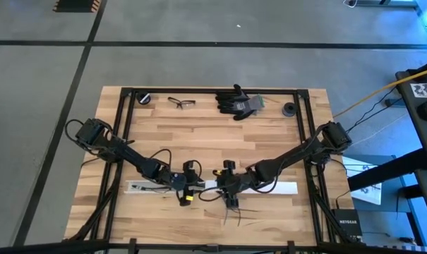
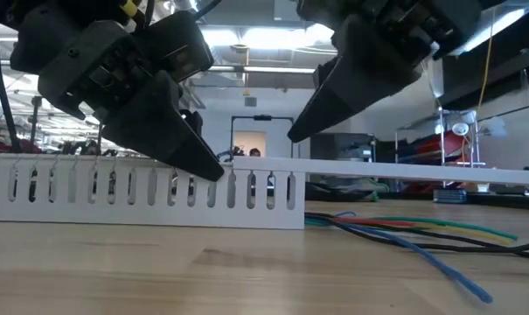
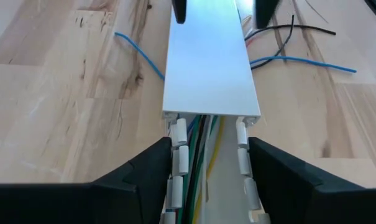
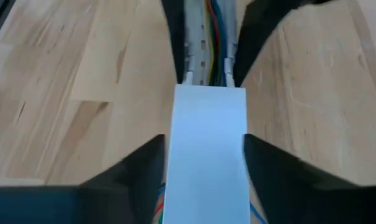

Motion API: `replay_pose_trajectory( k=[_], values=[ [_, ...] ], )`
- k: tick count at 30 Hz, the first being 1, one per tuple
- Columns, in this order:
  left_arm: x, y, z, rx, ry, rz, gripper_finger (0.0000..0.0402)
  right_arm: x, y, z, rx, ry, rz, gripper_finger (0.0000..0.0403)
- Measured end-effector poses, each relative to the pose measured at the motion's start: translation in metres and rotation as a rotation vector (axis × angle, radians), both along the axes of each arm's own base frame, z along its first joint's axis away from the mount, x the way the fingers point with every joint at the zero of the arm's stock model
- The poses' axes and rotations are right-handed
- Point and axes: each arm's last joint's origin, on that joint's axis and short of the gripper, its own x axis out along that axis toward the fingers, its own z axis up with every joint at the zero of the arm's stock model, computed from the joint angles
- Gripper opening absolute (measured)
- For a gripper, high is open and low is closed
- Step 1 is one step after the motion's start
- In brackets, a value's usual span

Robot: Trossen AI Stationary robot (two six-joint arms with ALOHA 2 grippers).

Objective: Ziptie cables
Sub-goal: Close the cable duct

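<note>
A white slotted duct (image 2: pixel 115 188) lies on the wooden table. The cables (image 3: pixel 197 168), green, black, yellow and red wires, run inside it. They spill out of its right end onto the table as cables (image 2: pixel 404 229). A flat white lid (image 3: pixel 209 68) covers the duct's right part and juts past its end. My left gripper (image 3: pixel 209 146) is shut on the uncovered duct, and in the high view this left gripper (image 1: pixel 188 185) is near the table's middle. My right gripper (image 4: pixel 206 140) is closing just above the lid; the right gripper (image 1: pixel 229 185) faces the left one. My left gripper pinches the duct's two slotted side walls (image 3: pixel 178 155) between its fingers (image 3: pixel 150 168), just short of the lid's end. It comes slanting down from the table's left, fingers along the duct. The duct rests flat on the table. My right gripper has its fingers just above the lid's two long edges (image 4: pixel 175 149), close to the lid's left end. It slants down from the table's right, fingers along the lid. The lid's left end (image 2: pixel 264 166) sits on the duct; the rest juts out level, clear of the table.
At the far edge lie safety glasses (image 1: pixel 181 103), black gloves (image 1: pixel 238 102) and two small black round things (image 1: pixel 144 98) (image 1: pixel 289 109). A loose blue wire (image 3: pixel 138 53) lies beside the duct, and more loose wires (image 1: pixel 238 215) toward the near edge. A black frame (image 1: pixel 125 141) borders the table.
</note>
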Motion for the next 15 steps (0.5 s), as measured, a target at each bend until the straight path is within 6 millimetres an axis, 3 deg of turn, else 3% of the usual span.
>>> replay_pose_trajectory(
  k=[9, 11, 15],
  values=[
    [0.000, 0.000, 0.000, 0.001, 0.002, -0.001, 0.0191, 0.009, 0.002, -0.021, 0.022, 0.014, 0.001, 0.0019],
    [0.000, 0.000, 0.000, 0.002, 0.004, -0.001, 0.0190, 0.012, 0.001, -0.024, 0.023, 0.001, 0.004, 0.0005],
    [-0.001, 0.000, 0.000, 0.002, 0.005, -0.001, 0.0189, 0.018, -0.005, -0.026, 0.054, -0.022, -0.002, 0.0015]
  ],
)
